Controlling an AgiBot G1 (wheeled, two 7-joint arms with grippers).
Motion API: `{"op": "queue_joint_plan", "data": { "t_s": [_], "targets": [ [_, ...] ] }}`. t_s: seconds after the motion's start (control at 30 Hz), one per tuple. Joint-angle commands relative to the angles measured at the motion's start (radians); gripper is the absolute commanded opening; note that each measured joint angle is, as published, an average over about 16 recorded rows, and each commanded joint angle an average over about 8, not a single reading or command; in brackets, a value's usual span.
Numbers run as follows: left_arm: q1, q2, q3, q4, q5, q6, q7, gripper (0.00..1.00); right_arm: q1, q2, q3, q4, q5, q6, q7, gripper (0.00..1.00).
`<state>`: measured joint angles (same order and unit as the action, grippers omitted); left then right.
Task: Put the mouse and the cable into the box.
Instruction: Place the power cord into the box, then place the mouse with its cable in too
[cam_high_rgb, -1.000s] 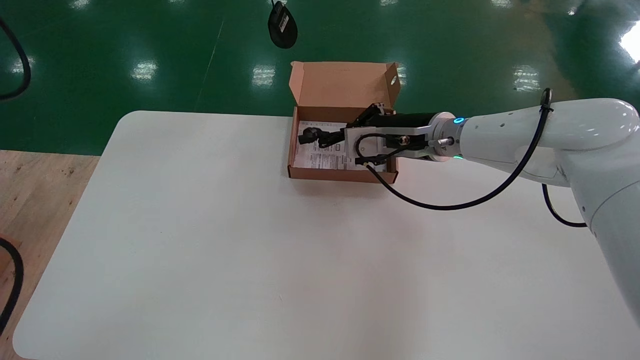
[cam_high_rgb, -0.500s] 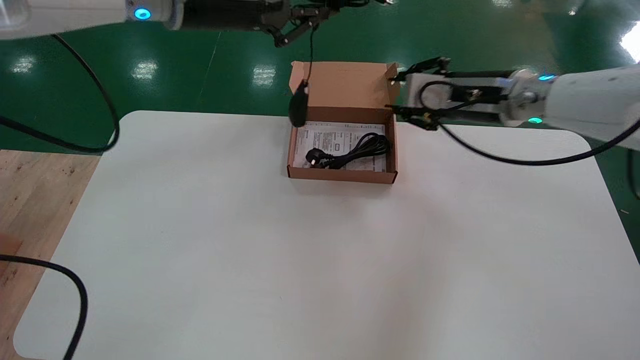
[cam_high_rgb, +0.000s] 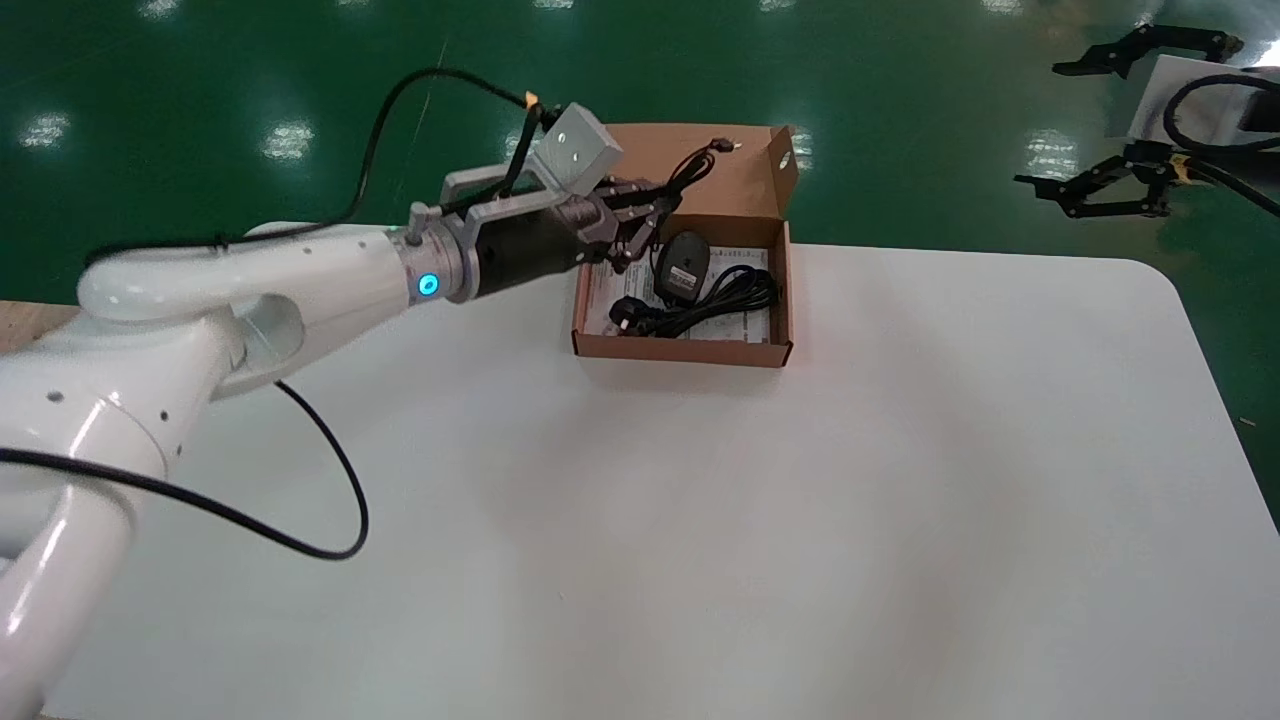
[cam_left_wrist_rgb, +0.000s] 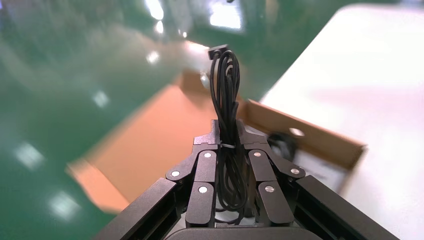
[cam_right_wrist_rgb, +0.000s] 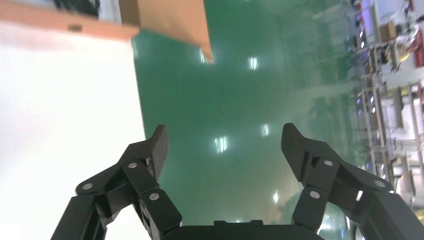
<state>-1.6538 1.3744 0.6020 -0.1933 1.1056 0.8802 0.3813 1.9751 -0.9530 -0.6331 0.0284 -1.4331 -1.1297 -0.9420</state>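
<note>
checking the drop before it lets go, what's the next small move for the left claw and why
Probably dip the left claw lower into the box before letting go. The mouse already lies inside on the power cable, but the claw is shut on its bundled cord, which sticks up by the flap. The right claw hangs open off the table.

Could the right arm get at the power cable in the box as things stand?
Probably not. The right gripper, open, hangs beyond the table's far right corner, while the left gripper, shut on the mouse cord, crowds the box and the mouse overlaps the power cable.
</note>
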Motion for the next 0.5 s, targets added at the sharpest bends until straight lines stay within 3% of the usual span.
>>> {"op": "queue_joint_plan", "data": {
  "t_s": [0.03,0.23,0.27,0.5],
  "targets": [
    [0.048,0.001,-0.001,-0.010,-0.045,-0.011,-0.079,0.14,0.011,0.024,-0.007,-0.009,-0.010,-0.007,0.000,1.00],
    [0.088,-0.001,0.077,-0.044,-0.085,-0.028,-0.335,0.89,0.017,0.048,-0.017,-0.016,-0.025,-0.026,-0.003,1.00],
    [0.088,-0.001,0.093,-0.051,-0.086,-0.037,-0.367,0.98,0.017,0.051,-0.018,-0.017,-0.026,-0.030,-0.004,1.00],
    [0.092,-0.002,0.159,-0.091,-0.095,-0.081,-0.460,1.00,0.018,0.068,-0.024,-0.025,-0.035,-0.053,-0.004,1.00]
  ]
}}
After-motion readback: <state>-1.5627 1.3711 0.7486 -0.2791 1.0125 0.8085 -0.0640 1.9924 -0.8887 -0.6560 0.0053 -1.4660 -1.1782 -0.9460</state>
